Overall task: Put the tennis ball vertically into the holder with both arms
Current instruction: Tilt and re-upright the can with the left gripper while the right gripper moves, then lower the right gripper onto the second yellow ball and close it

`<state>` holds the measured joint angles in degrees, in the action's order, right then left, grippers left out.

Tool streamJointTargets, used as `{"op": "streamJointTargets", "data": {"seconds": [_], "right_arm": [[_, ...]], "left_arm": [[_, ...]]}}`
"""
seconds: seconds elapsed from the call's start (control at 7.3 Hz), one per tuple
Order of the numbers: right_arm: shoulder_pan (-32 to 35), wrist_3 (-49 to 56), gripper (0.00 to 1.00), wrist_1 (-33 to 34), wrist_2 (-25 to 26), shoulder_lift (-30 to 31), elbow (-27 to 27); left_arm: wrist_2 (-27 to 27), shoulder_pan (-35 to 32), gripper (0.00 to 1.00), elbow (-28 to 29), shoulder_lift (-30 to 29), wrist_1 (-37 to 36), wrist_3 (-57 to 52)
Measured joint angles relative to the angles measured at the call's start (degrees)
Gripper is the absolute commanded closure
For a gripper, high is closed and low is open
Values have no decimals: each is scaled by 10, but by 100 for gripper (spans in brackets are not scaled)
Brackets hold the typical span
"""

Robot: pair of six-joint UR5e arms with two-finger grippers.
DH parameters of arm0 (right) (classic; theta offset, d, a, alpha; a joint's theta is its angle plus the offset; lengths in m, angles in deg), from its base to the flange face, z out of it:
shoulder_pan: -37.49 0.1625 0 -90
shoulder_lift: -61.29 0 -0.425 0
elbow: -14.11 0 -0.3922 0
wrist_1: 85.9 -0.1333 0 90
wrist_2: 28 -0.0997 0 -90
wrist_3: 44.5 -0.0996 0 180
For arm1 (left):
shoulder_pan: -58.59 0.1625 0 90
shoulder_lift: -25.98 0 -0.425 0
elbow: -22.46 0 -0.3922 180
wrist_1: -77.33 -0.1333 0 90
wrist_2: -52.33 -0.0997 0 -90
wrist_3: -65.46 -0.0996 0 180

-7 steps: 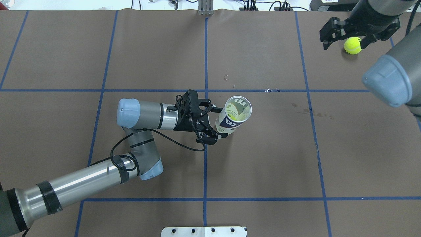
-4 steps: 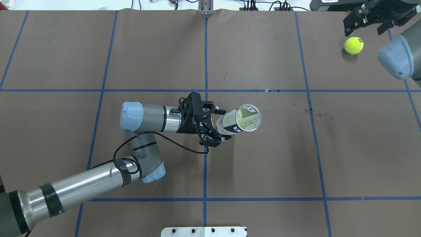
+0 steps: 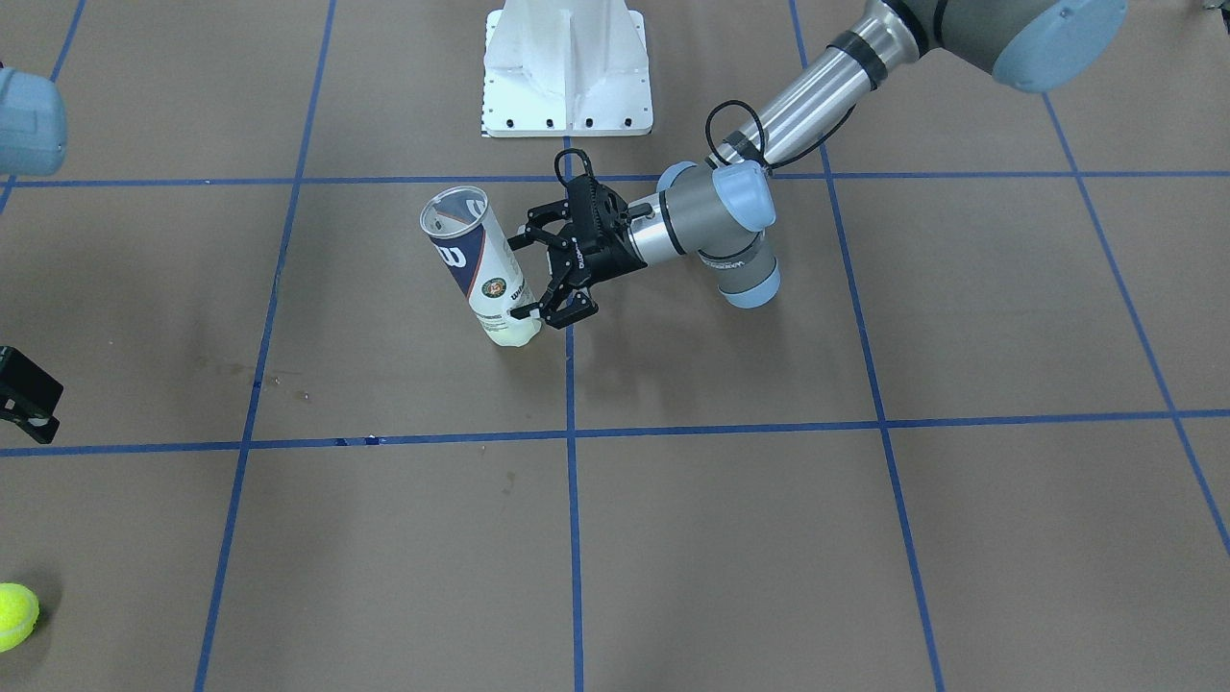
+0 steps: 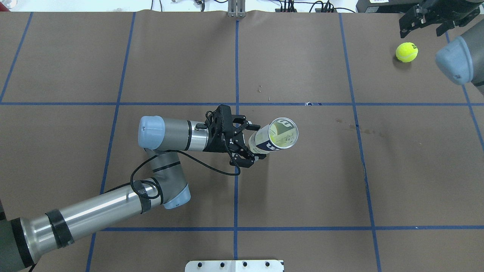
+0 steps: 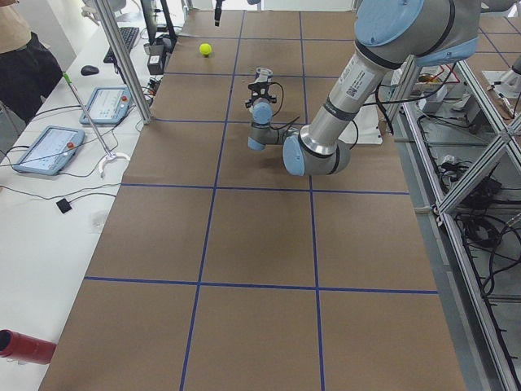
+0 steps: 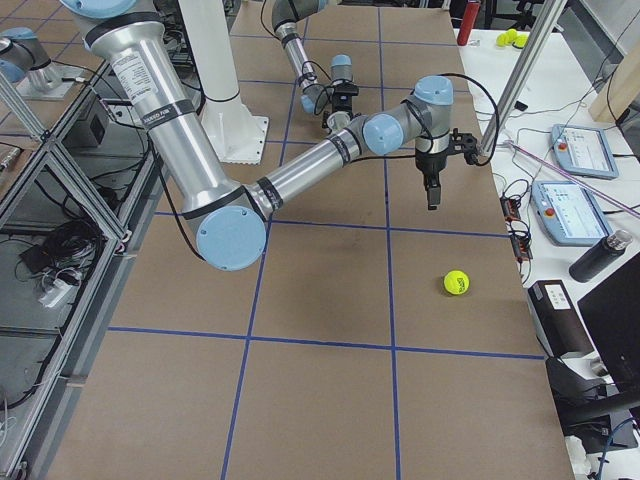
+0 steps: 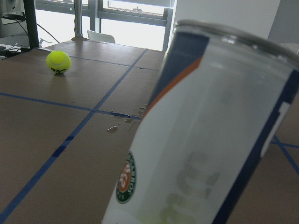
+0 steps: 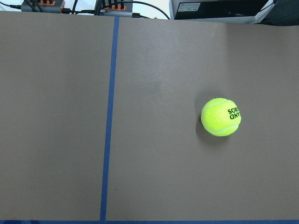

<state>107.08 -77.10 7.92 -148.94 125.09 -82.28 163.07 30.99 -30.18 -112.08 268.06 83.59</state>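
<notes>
A: From where I stand, the nearest thing is the left arm's black two-finger gripper [image 4: 252, 142]. It is open around the lower part of the clear plastic tennis-ball can with the navy-and-white label [image 4: 273, 136], close to the middle of the brown paper-covered table [image 4: 302, 189].

B: Yes, and the can is not upright. It leans, with the open mouth tipped toward about two o'clock in the overhead view. I think there is something yellow-green at the bottom, but I cannot say what.

A: And farther away?

B: The yellow-green tennis ball [image 4: 407, 52] lies alone on the table at the far right corner. The right arm's black gripper [image 4: 423, 23] hangs above it, a little toward one o'clock, with the fingers apart and touching nothing.

A: What could go wrong, in your opinion?

B: The ball is round and free, so one finger landing off-centre could make it roll away. Also, if the can keeps this lean, the ball may hit the rim and bounce out. The gripper is low, so a push at the top could turn the can between the fingers.
</notes>
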Motion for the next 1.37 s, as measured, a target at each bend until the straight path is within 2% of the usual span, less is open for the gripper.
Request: {"op": "streamJointTargets", "data": {"seconds": [0.82, 1.1, 1.37], "right_arm": [[6, 43, 1, -8, -1, 23, 17], [23, 76, 1, -77, -14, 61, 50], [40, 103, 1, -164, -25, 77, 128]], "left_arm": [[0, -17, 3, 1, 1, 0, 2], [0, -15, 3, 1, 3, 0, 2], [0, -14, 3, 1, 3, 0, 2]]}}
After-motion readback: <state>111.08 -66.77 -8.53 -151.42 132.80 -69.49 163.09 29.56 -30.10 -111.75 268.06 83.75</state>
